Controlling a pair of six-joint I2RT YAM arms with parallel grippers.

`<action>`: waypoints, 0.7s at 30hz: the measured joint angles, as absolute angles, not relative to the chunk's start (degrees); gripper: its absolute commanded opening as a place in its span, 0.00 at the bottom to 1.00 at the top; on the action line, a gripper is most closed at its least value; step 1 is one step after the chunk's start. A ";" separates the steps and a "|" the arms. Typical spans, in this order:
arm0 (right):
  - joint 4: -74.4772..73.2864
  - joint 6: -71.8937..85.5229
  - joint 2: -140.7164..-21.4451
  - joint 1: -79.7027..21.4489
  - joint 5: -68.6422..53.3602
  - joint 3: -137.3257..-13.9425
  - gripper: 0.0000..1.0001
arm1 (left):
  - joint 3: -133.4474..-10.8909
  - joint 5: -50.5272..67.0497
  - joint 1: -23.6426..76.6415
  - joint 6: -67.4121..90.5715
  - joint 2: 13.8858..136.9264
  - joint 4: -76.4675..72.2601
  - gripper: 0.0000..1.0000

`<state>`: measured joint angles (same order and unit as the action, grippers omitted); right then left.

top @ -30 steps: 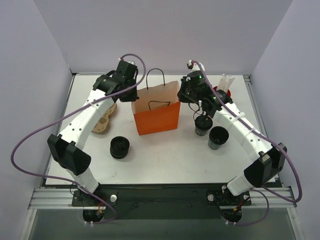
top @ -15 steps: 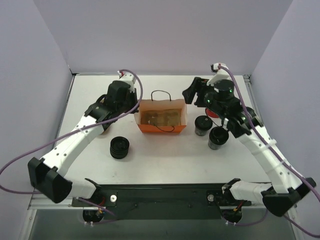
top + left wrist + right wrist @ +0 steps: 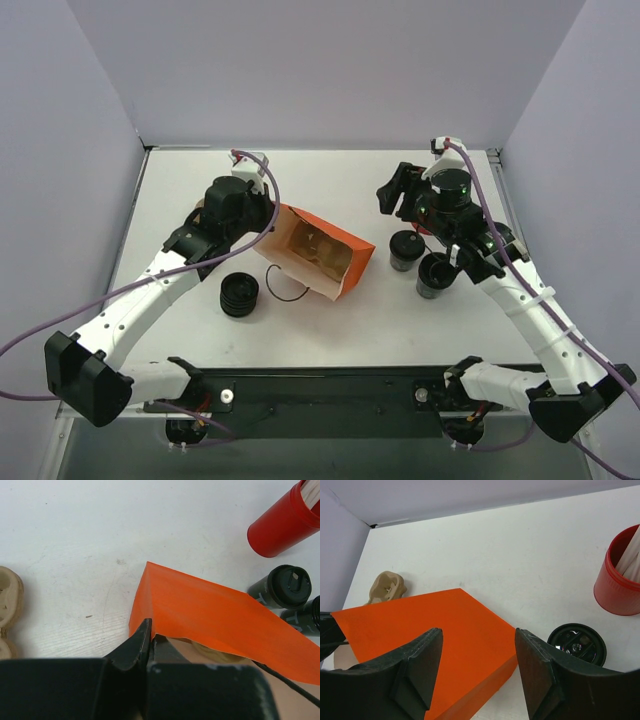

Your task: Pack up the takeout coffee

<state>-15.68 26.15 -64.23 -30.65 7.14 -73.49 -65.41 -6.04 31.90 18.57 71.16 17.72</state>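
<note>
- since a second ago the orange bag (image 3: pixel 318 258) has tipped from upright onto its side.
- takeout coffee (image 3: pixel 405 250) stands on the tabletop (image 3: pixel 330 330) right of the bag, beside the released right fingers (image 3: pixel 535 675), not between them.
- left fingers (image 3: pixel 149 642) grasp the bag rim; best hold that mouth wide, load the cup upright.

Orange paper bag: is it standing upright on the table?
No, the orange bag is tipped over at a slant with its open mouth showing, and the left hand pinches its edge.
</note>
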 measured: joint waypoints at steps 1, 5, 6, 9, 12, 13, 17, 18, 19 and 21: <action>-15.88 26.11 -64.69 -30.59 6.94 -73.49 0.58 | -65.43 -6.31 31.90 18.48 71.16 17.74 0.00; -18.48 26.09 -66.70 -30.35 5.02 -74.74 0.57 | -66.50 -8.45 31.90 18.90 71.59 19.90 0.00; -19.64 26.13 -67.51 -30.35 4.51 -75.92 0.57 | -67.57 -9.26 31.90 19.18 72.07 21.26 0.00; -22.35 26.24 -69.58 -30.35 2.68 -79.72 0.57 | -72.20 -12.14 31.90 21.28 74.13 26.13 0.00; -24.47 26.98 -70.46 -30.35 1.15 -82.83 0.57 | -79.35 -14.94 31.86 24.36 77.56 32.71 0.00; -25.43 27.35 -70.65 -30.35 0.49 -83.94 0.57 | -81.28 -15.40 31.81 25.26 78.56 34.39 0.00; -27.68 29.10 -71.50 -30.96 -1.10 -86.56 0.57 | -84.58 -15.86 31.70 28.51 81.45 39.13 0.00; -28.18 29.65 -71.94 -31.27 -1.50 -86.87 0.57 | -84.84 -15.75 31.70 29.26 82.19 40.38 0.00; -28.71 30.35 -72.62 -31.57 -2.11 -87.18 0.55 | -85.17 -15.51 31.64 29.76 83.11 41.69 0.00; -29.54 31.62 -74.37 -32.21 -3.33 -87.59 0.54 | -86.24 -14.72 31.48 30.98 85.25 42.59 0.00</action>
<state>-29.54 31.62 -74.37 -32.21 -3.33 -87.59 -86.24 -14.72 31.48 30.98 85.25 42.59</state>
